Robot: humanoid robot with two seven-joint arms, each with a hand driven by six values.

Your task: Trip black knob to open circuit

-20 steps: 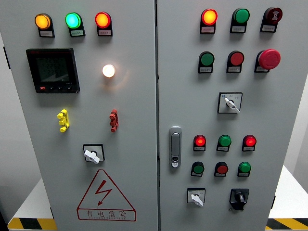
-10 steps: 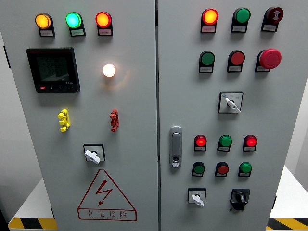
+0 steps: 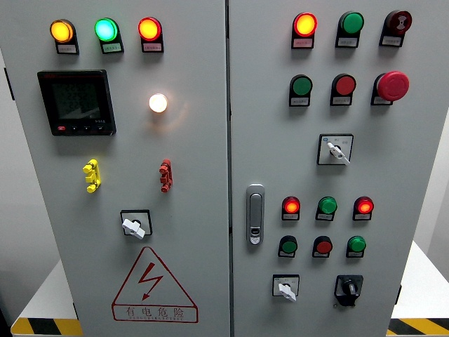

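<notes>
A grey two-door control cabinet fills the head view. The black knob (image 3: 348,288) sits at the lower right of the right door (image 3: 414,175), its pointer standing roughly upright. To its left is a white selector switch (image 3: 285,288) on a light plate. Neither of my hands nor any arm shows in the picture.
The right door carries red and green pilot lamps, push buttons, a red mushroom stop button (image 3: 393,85), another white selector (image 3: 336,149) and a chrome door handle (image 3: 255,214). The left door has a meter display (image 3: 76,102), a lit lamp (image 3: 158,103), a white selector (image 3: 135,225) and a warning triangle (image 3: 153,286).
None beyond a slight wobble of the camera; the cabinet and its knobs stand as before.
</notes>
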